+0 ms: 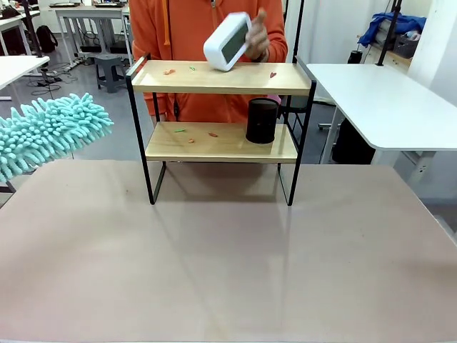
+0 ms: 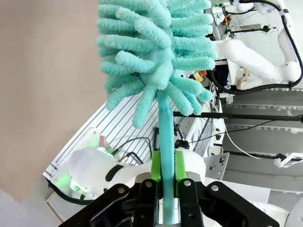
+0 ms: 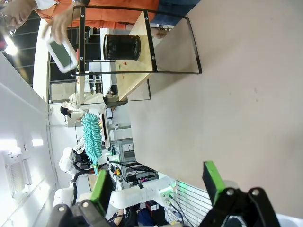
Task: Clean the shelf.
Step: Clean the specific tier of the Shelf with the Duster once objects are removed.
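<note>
left tool (image 2: 168,166) pinching teal duster (image 2: 151,52) handle | right tool (image 3: 157,185) spread | person's hand (image 1: 258,36) holds white device (image 1: 227,43) above far shelf (image 1: 221,77)

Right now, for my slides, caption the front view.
Person holds a white device above the littered shelf; teal duster at left.
</note>
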Tool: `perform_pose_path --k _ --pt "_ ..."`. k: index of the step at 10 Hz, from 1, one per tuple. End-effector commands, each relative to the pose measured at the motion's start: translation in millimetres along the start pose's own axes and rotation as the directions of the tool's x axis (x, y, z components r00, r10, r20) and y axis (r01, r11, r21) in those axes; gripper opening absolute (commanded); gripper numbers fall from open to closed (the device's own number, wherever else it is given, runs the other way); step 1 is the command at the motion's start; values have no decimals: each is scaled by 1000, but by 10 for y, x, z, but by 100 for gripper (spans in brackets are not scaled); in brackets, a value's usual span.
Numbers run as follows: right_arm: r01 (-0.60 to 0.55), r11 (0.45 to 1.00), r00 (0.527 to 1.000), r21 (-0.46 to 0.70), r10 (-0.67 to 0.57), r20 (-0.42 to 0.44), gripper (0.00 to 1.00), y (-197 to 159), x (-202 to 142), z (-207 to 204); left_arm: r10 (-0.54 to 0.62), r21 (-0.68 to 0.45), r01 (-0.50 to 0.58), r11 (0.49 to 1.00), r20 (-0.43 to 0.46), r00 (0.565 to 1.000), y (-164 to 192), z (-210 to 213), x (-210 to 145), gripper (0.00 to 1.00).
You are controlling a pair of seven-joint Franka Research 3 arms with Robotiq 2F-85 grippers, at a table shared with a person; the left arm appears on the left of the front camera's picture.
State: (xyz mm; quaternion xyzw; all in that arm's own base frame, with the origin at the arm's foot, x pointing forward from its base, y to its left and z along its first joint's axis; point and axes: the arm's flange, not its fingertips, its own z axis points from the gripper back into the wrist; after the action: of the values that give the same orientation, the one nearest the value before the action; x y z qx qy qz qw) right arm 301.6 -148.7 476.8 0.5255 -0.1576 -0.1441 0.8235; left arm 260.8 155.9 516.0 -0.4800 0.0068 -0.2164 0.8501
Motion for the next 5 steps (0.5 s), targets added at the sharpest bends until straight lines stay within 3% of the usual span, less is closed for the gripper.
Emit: perform_pose_path --k 1,2,3,4,5 --pt "-26 999 1000 19 26 10 100 9 17 -17 2 -19 -2 1000 17 1000 -54 38 13 0" --pt "-26 999 1000 19 26 10 100 9 17 -17 2 -19 -2 1000 17 1000 -54 38 13 0" --pt "-26 999 1000 19 26 10 100 9 17 -17 0 0 0 1000 0 1000 0 0 0 12" --pt "-26 999 1000 19 26 10 100 9 17 -17 -9 0 9 1000 23 1000 -183 15 32 12" --pt "-26 999 1000 19 26 10 100 9 17 -17 -7 39 3 999 101 995 -569 189 40 12"
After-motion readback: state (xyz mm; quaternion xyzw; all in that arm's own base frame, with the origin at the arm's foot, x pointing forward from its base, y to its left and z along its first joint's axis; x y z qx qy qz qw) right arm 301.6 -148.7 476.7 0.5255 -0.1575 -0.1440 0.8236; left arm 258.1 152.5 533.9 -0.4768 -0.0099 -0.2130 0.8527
